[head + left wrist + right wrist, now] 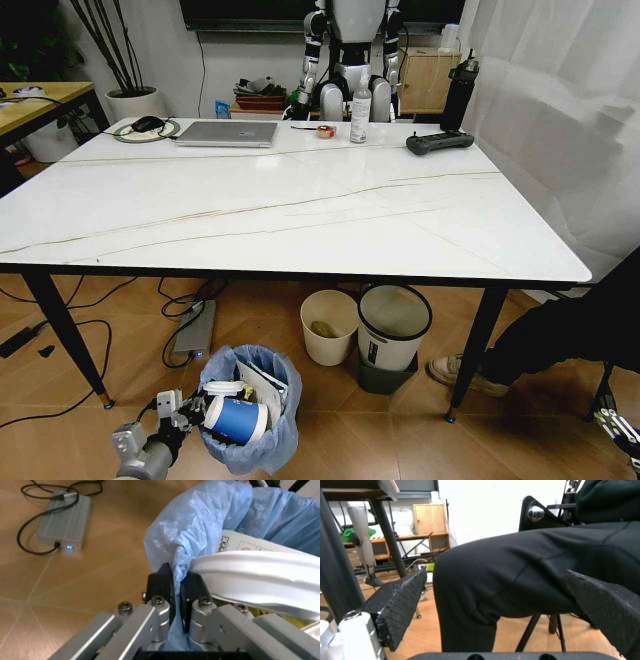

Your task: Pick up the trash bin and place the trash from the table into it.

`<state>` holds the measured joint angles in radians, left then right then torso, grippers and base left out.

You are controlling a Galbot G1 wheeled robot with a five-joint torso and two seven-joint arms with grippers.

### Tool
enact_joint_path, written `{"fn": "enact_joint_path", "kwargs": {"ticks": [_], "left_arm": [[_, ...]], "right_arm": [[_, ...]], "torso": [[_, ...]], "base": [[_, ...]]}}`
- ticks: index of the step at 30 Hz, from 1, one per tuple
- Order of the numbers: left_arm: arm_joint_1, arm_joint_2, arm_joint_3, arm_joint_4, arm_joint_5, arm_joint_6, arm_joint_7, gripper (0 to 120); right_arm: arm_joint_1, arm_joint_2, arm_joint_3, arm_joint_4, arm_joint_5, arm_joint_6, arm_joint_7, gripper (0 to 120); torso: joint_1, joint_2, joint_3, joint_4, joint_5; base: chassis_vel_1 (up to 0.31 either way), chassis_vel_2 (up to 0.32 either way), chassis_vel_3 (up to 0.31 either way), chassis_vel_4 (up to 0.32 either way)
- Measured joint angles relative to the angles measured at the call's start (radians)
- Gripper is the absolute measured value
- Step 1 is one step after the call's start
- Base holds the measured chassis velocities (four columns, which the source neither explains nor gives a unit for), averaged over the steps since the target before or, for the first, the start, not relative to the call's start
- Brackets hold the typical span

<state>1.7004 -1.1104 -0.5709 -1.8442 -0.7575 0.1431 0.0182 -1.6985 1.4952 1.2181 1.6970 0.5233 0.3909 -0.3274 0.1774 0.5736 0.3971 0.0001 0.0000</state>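
Left pincer point(176, 592) nearest, jaws clamped on the light-blue bag rim of the trash bin point(250, 408), which is on the floor before the bench point(300, 215). Trash point(238, 418) inside bin. Open floor beside it. Right pincer point(505, 611) low right, jaws spread wide, holding nothing.

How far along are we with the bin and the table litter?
Mostly done, it seems. The small round trash bin lined with a light-blue bag stands on the floor, already holding a blue-white paper cup and white card. The left gripper is shut on the bag's rim. The white marble-look table carries no loose litter I can see. The right gripper hangs open, low, beside a seated person's leg.
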Motion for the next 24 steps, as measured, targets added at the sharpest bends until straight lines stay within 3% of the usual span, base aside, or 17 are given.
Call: {"fn": "enact_joint_path", "kwargs": {"ticks": [24], "left_arm": [[-0.076, -0.024, 0.029, 0.139, -0.009, 0.006, -0.01, 0]], "right_arm": [[0.0, 0.0, 0.0, 0.0, 0.0, 0.0, 0.0, 100]], "torso": [[-0.037, -0.101, -0.063, 0.0, -0.0001]], "base": [[0.0, 0.0, 0.0, 0.0]]}}
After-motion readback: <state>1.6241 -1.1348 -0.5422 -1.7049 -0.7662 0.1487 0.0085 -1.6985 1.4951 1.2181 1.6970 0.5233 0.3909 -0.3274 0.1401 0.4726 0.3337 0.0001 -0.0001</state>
